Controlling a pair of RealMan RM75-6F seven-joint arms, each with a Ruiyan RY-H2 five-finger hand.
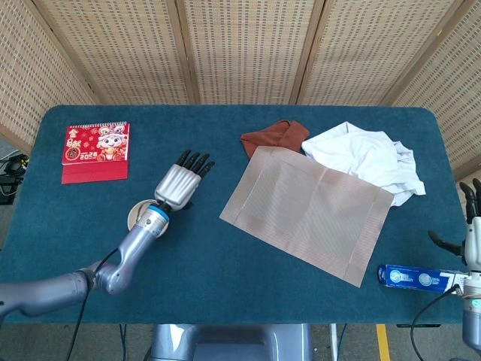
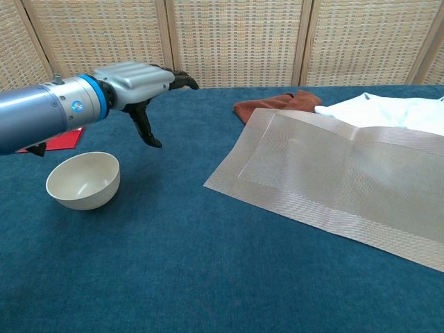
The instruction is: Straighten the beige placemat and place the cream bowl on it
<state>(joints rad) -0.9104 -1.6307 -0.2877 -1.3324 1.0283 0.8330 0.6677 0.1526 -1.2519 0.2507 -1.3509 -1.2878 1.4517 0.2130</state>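
Mat skewed, far edge on white cloth. Bowl left of it. Left hand empty, fingers apart, above table. Grab near corner, rotate square, don't bunch.
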